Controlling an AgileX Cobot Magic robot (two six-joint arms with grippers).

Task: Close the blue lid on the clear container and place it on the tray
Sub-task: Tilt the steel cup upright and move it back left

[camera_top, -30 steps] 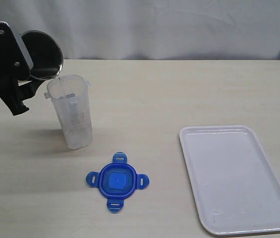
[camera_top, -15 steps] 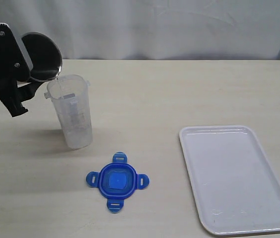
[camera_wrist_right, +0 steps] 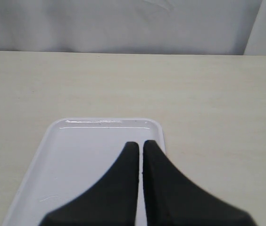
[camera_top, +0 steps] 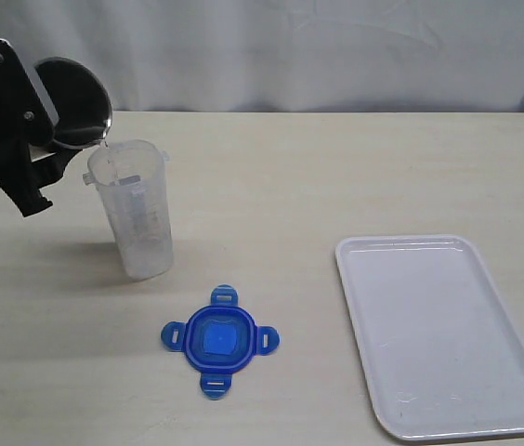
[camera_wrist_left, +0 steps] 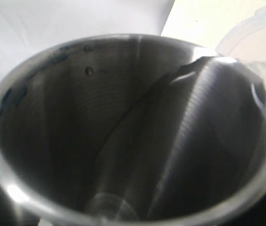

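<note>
Left gripper, just left of the clear container, is clamped on a steel cup that is tilted with its lip over the container's rim. The container stands upright and unlidded. The blue lid lies flat near its right front. The tray sits well apart to its right. The right gripper, pressed closed and empty, is held back in front of the tray.

Risk: the cup's lip could catch the rim and topple the container.

The left fingers are hidden, and the container's contents are indiscernible.
</note>
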